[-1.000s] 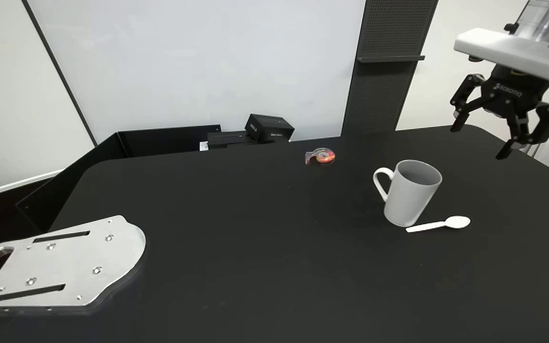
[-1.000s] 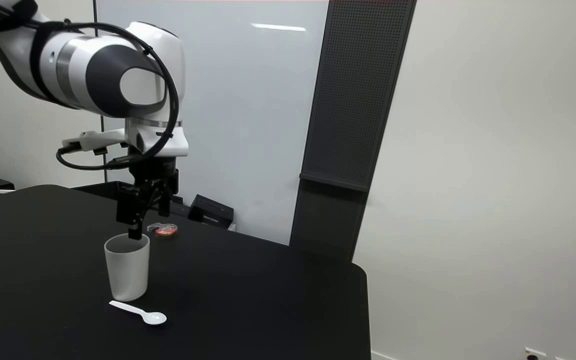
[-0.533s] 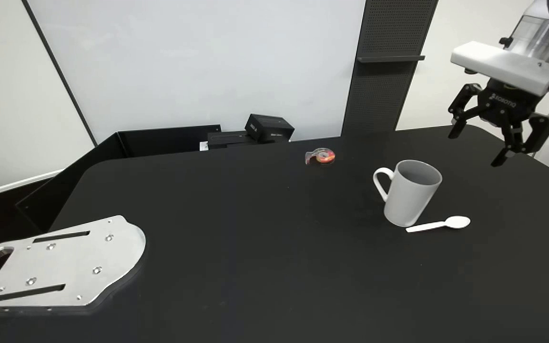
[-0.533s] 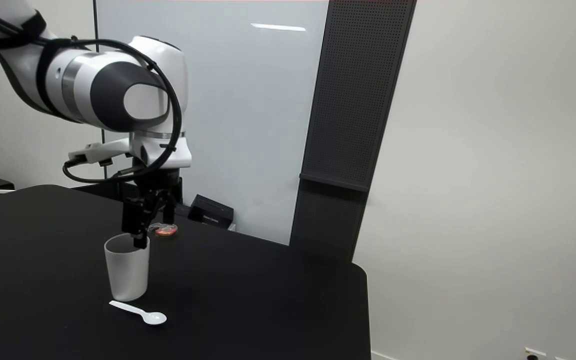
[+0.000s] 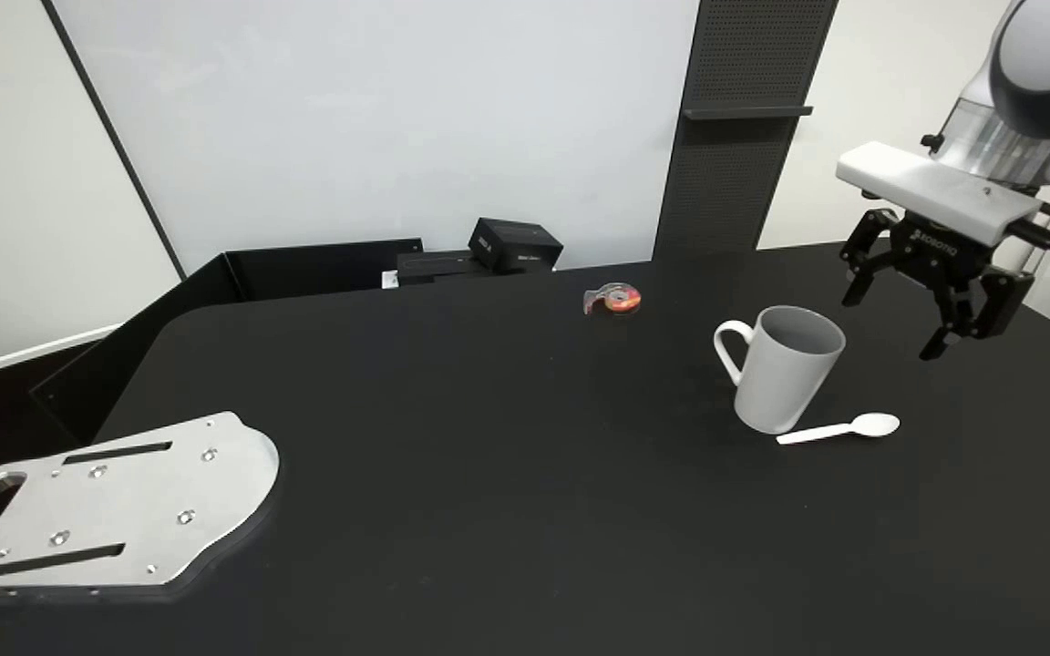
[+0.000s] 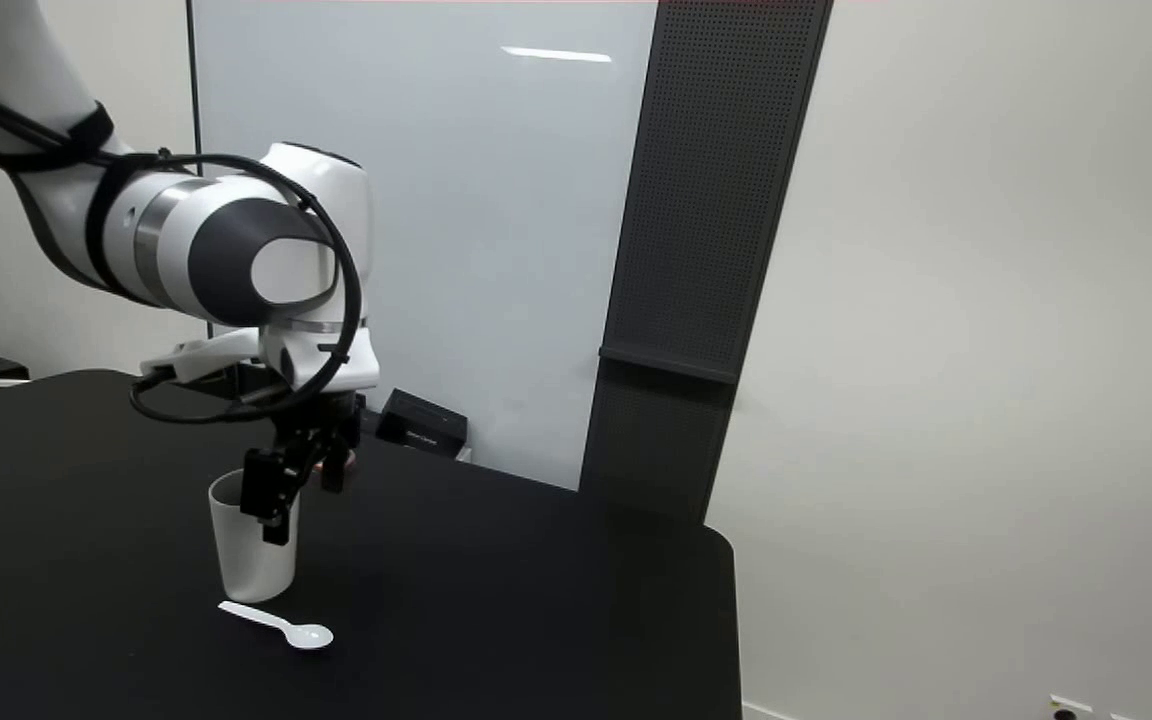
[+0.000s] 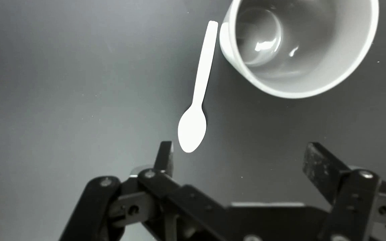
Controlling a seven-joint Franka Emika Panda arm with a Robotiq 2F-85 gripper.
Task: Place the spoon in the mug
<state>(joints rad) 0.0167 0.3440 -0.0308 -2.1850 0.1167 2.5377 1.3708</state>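
Observation:
The white spoon point(image 5: 839, 429) lies flat on the black table close beside the white mug. It also shows in an exterior view point(image 6: 306, 635) and in the wrist view point(image 7: 199, 90), its handle end near the mug's base and its bowl toward my gripper. The mug point(image 5: 780, 387) stands upright, handle turned away from the spoon. It shows in an exterior view point(image 6: 246, 560), partly covered by my gripper, and its inside looks bare in the wrist view point(image 7: 347, 40). My gripper point(image 5: 893, 322) is open and empty above the table. In the wrist view its fingertips point(image 7: 240, 149) are wide apart, the left one near the spoon's bowl.
A tape dispenser point(image 5: 618, 298) lies farther back on the table. A flat metal plate point(image 5: 142, 501) lies at the table's far side from the arm. Black boxes point(image 5: 516, 244) stand behind the table's back edge, before a whiteboard.
My gripper has come down toward the table and shifted slightly toward the mug, staying open. The spoon and mug have not moved.

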